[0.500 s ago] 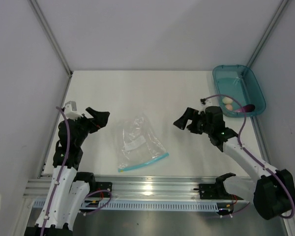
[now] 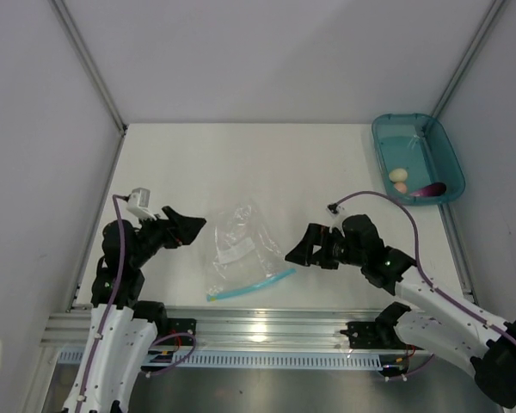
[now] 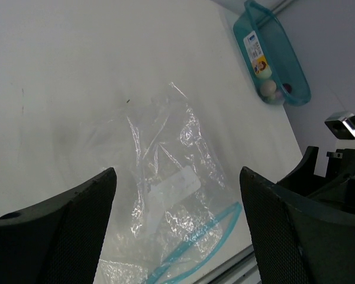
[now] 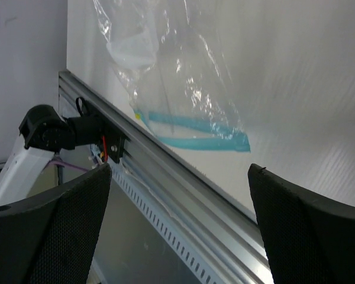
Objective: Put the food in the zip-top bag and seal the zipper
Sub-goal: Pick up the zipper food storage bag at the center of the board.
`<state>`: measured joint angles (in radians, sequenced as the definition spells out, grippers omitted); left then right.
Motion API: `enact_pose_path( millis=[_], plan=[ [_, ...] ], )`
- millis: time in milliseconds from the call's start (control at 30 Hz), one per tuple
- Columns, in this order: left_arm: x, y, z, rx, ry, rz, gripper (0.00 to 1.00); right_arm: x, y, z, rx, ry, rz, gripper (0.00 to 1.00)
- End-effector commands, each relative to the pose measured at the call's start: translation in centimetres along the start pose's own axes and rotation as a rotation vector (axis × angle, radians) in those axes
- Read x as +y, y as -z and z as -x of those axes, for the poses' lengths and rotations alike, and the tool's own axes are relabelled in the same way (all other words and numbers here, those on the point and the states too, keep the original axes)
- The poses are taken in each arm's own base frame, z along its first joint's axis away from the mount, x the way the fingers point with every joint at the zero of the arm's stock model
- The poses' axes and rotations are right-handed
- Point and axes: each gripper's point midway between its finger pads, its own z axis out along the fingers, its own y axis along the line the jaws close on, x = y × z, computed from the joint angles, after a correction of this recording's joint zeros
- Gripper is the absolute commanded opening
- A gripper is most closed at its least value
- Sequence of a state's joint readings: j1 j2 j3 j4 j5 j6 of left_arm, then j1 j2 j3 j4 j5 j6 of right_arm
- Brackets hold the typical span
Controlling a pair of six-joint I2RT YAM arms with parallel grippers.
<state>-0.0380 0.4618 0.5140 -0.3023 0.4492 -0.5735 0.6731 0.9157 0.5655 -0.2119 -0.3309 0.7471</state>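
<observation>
Overhead and wrist views of a white desk (image 2: 241,163) with two arms mounted at its near edge.

(a) Far left: the left fingers (image 2: 187,229) are raised above the desk just beside the left edge of the zip-top bag (image 2: 241,245) and point toward it. They are spread wide and hold nothing. In the left wrist view the two dark mesh-faced fingers (image 3: 71,231) frame the bag (image 3: 177,165) without touching it.

(b) Centre: the clear, crinkled zip-top bag lies flat on the desk between the two sets of fingers, with nothing visible inside it. A small white label (image 2: 238,251) sits near its middle. The zipper (image 2: 254,283), a thin teal strip, runs along the bag's near edge, slanting from lower left to upper right. In the right wrist view its two teal tracks (image 4: 195,139) stand apart over part of their length, so the mouth is not sealed. A metal rail (image 2: 258,327) borders the desk just in front of the bag.

(c) Right of centre: the right fingers (image 2: 308,244) point left toward the right end of the zipper. They are fully spread, empty, and not touching the bag.

(d) Far right: a teal tray (image 2: 413,138) rests at the desk's rear right corner, well apart from the bag. The food lies at the tray's near end: a cream piece (image 2: 398,175), a peach-pink piece (image 2: 401,186) just beside it, and a dark purple oblong piece (image 2: 431,189) to their right.
</observation>
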Motion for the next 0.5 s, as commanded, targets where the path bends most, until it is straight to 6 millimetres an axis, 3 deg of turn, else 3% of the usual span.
enact_pose_path(
  millis=[0,100,167,333,367,433,467],
  plan=[
    [-2.0,0.7,-0.8,0.050,-0.066,-0.089,0.87,-0.8,1.2,-3.8,0.094,-0.082,-0.018,0.99],
    [-3.0,0.8,-1.4,0.067,-0.070,-0.109,0.87,-1.3,2.0,-6.3,0.136,-0.129,-0.012,0.98],
    [-3.2,0.9,-1.1,0.049,-0.077,-0.088,0.87,-0.2,2.1,-6.9,0.140,-0.164,0.047,0.95],
    [-4.9,0.9,-0.9,0.063,-0.084,-0.107,0.85,1.8,0.6,-7.7,0.166,-0.213,0.158,0.93],
    [-5.2,1.1,-0.6,0.055,-0.088,-0.111,0.85,1.7,0.0,-8.7,0.216,-0.226,0.150,0.93],
    [-5.4,1.3,-0.7,0.056,-0.093,-0.111,0.85,3.3,-0.6,-8.5,0.221,-0.226,0.206,0.93],
    [-5.5,1.4,-0.6,0.055,-0.094,-0.115,0.85,2.9,-1.4,-9.0,0.241,-0.231,0.181,0.93]
  ],
)
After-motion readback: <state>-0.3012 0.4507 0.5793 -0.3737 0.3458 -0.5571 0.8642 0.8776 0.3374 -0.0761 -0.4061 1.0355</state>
